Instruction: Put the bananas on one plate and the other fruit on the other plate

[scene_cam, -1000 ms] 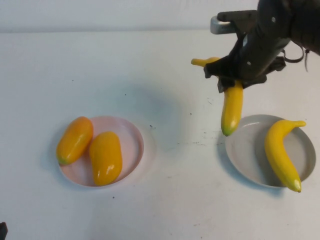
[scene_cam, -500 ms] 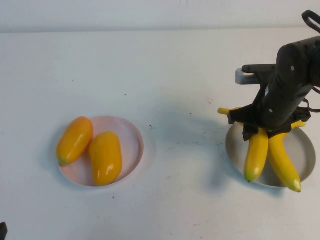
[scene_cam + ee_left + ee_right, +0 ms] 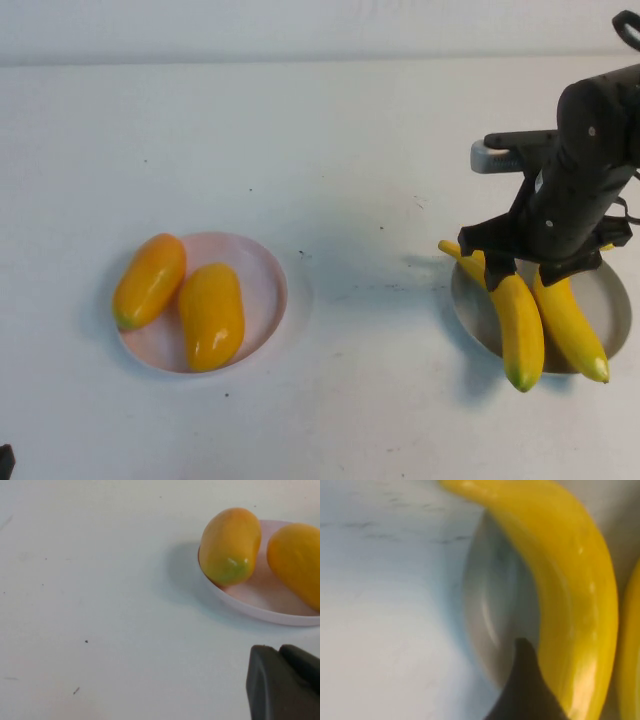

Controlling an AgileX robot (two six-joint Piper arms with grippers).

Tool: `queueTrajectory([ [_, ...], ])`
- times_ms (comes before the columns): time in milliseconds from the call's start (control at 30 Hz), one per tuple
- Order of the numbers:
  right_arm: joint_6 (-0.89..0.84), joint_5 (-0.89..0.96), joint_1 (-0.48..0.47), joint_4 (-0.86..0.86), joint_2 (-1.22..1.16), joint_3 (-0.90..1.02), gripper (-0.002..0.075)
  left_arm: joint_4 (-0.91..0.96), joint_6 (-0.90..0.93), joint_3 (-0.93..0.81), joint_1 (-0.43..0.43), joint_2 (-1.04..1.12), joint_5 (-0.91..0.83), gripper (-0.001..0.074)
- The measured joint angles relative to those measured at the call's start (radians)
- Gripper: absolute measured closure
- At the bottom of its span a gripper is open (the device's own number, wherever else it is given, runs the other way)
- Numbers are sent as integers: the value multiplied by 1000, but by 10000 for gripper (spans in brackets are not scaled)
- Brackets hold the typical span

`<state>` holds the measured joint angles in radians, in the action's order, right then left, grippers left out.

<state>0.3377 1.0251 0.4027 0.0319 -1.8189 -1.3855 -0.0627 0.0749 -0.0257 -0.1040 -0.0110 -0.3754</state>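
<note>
Right tool (image 3: pixel 528 272) spread over bananas (image 3: pixel 520 320), hiding grey plate (image 3: pixel 612 300); left tool (image 3: pixel 282 682) closed.

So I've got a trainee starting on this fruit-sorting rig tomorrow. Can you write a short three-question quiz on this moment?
1. True or false: both bananas lie on the pink plate.
2. Which gripper is above the grey plate: A left, B right?
3. Fill in: the pink plate holds two ____.

Key:
1. False. The near banana and the far banana lie on the grey plate.
2. B. The right gripper stands open over the bananas; the left gripper is shut, parked near the pink plate.
3. Mangoes: one mango beside the other mango.
</note>
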Motion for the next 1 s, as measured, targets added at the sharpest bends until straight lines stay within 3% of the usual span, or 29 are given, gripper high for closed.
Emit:
queueTrajectory([
  [133, 0, 5, 51, -14, 174, 81, 381, 0, 0, 0, 0, 0, 0, 735],
  [300, 0, 70, 96, -23, 480, 261, 635, 0, 0, 0, 0, 0, 0, 735],
  [400, 0, 94, 97, -23, 647, 350, 712, 0, 0, 0, 0, 0, 0, 735],
  [700, -84, 39, 97, -14, 1099, 628, 740, 0, 0, 0, 0, 0, 0, 735],
  [1000, -96, -162, 97, 33, 1238, 803, 741, 0, 0, 0, 0, 0, 0, 735],
])
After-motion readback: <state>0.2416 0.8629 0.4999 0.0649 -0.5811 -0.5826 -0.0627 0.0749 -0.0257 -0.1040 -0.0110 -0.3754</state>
